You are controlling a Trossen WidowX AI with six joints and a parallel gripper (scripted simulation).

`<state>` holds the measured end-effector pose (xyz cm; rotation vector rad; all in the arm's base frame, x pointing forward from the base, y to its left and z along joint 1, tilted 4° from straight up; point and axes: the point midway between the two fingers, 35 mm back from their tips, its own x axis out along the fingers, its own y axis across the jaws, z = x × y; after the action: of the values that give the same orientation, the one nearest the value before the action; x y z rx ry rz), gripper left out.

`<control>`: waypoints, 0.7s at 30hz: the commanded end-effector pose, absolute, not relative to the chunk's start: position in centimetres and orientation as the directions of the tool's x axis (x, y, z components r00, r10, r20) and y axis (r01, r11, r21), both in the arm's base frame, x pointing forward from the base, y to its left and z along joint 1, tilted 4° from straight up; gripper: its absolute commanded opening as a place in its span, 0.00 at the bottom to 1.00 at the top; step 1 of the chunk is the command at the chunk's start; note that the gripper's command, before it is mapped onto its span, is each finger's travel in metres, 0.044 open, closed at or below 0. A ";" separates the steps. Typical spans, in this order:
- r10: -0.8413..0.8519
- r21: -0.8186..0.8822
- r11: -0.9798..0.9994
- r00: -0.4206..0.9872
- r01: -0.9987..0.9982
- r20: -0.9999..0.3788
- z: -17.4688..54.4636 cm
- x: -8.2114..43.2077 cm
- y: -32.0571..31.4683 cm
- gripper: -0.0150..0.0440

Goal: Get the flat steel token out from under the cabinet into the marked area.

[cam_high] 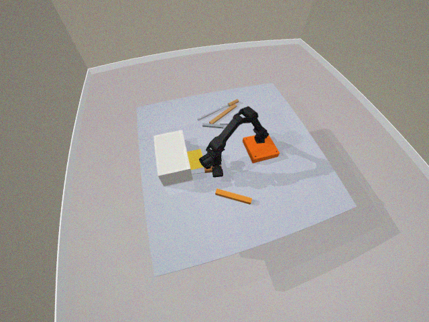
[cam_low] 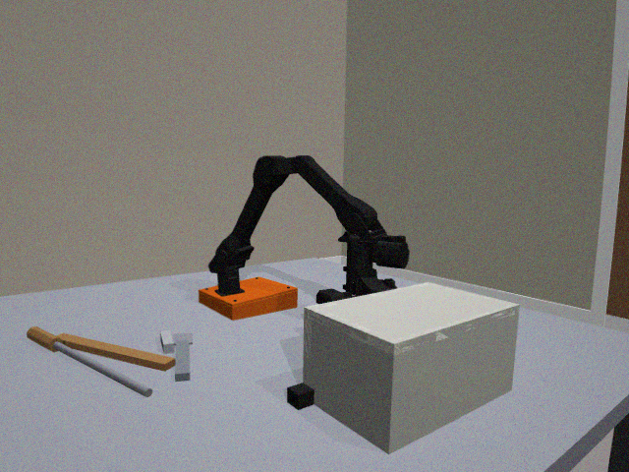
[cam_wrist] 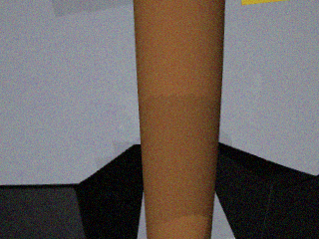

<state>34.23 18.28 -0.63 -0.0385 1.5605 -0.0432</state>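
Observation:
The white cabinet point(cam_high: 171, 152) point(cam_low: 350, 376) stands on the table, with the yellow marked area point(cam_high: 194, 158) in front of it; a corner of this area point(cam_wrist: 264, 1) shows in the wrist view. My gripper point(cam_high: 212, 169) point(cam_wrist: 174, 151) is shut on the brown handle point(cam_high: 208, 170) point(cam_wrist: 179, 75) of a thin tool, low in front of the cabinet. The tool's thin shaft point(cam_high: 198, 172) runs beside the marked area to the cabinet's front; its far end is hidden. In the exterior view the fingertips are hidden behind the cabinet. The steel token is not visible in any view.
An orange bar point(cam_high: 233, 196) lies on the near side. A wooden stick point(cam_high: 222, 114) point(cam_low: 116, 351), a handled rod point(cam_high: 212, 112) point(cam_low: 101, 368) and grey metal pieces point(cam_high: 212, 125) point(cam_low: 182, 359) lie on the other side. A black cube point(cam_low: 300, 395) is beside the cabinet.

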 end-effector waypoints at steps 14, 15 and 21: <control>-0.049 -0.049 0.999 0.012 0.003 -0.999 -0.5 36.2 18.2 0.25; -0.049 -0.049 0.999 0.012 0.003 -0.999 -0.5 36.2 18.2 0.25; -0.049 -0.049 0.999 0.012 0.004 -0.999 -0.5 36.8 18.2 0.25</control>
<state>36.29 18.23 -0.56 -0.0383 1.5592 -0.0434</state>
